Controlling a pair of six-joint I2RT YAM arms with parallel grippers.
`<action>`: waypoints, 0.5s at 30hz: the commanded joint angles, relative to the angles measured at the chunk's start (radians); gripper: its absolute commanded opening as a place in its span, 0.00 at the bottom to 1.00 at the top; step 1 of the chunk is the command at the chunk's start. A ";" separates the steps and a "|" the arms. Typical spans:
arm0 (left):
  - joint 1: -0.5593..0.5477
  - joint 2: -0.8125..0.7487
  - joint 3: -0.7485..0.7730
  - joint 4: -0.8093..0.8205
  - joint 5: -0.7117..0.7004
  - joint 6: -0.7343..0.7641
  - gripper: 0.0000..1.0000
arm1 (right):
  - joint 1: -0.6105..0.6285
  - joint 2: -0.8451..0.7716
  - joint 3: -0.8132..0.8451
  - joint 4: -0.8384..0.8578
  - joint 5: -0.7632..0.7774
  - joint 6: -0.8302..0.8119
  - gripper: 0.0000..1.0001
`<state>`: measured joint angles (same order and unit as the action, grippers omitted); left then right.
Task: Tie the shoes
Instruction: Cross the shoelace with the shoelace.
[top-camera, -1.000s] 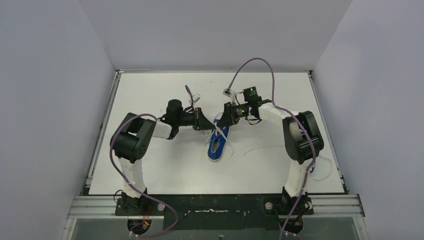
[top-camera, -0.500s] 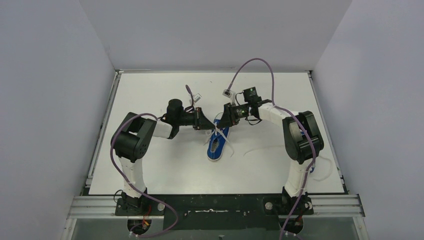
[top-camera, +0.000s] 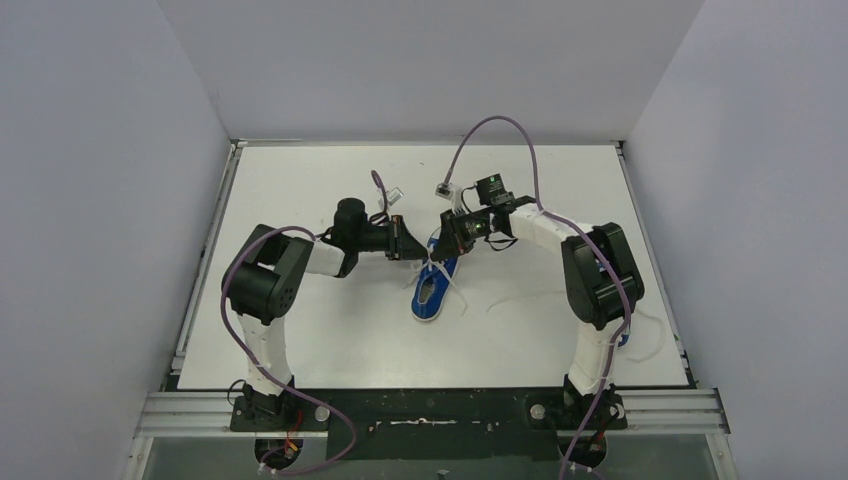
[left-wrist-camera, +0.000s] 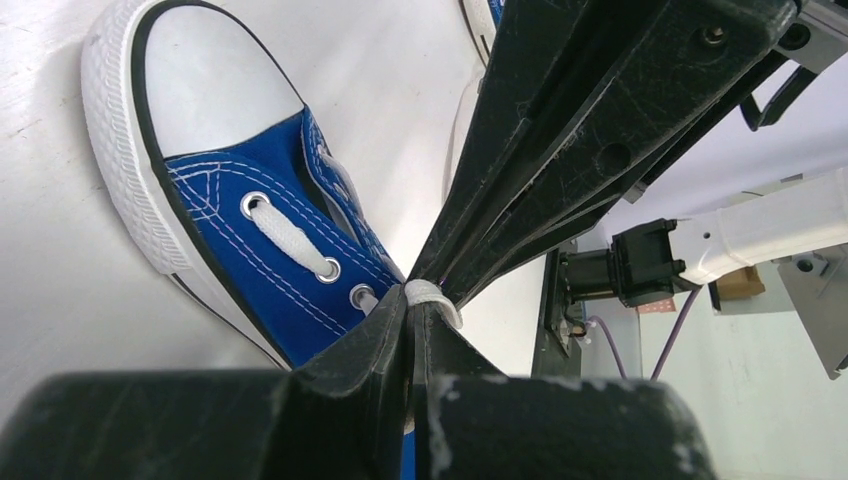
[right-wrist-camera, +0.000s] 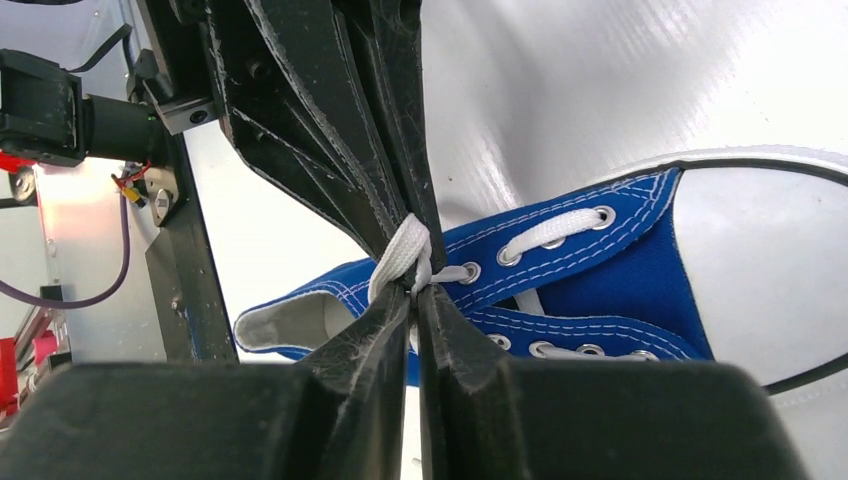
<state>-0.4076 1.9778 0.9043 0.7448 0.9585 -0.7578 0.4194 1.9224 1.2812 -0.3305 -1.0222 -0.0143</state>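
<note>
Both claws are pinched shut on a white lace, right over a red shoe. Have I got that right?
Not quite: the shoe is blue, not red, as both wrist views show plainly. The rest holds: the left gripper and the right gripper are each pinched shut on the white lace right over it.

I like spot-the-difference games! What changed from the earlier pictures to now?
The right arm shifted a little to the left, and its purple cable swung along. The right fingers and left fingers now pinch the white lace tip to tip. The left arm and the blue shoe stayed put.
</note>
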 joint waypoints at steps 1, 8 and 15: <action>-0.013 -0.017 0.045 0.044 0.023 0.009 0.00 | 0.012 -0.047 0.057 -0.018 0.071 -0.044 0.08; -0.021 -0.026 0.033 0.044 0.034 0.009 0.00 | 0.025 -0.049 0.063 -0.002 0.071 -0.050 0.19; -0.027 -0.043 0.022 0.024 0.030 0.019 0.00 | 0.050 -0.081 0.072 -0.025 0.209 -0.071 0.00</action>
<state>-0.4114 1.9778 0.9043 0.7277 0.9440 -0.7464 0.4461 1.9198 1.3113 -0.3843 -0.9413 -0.0612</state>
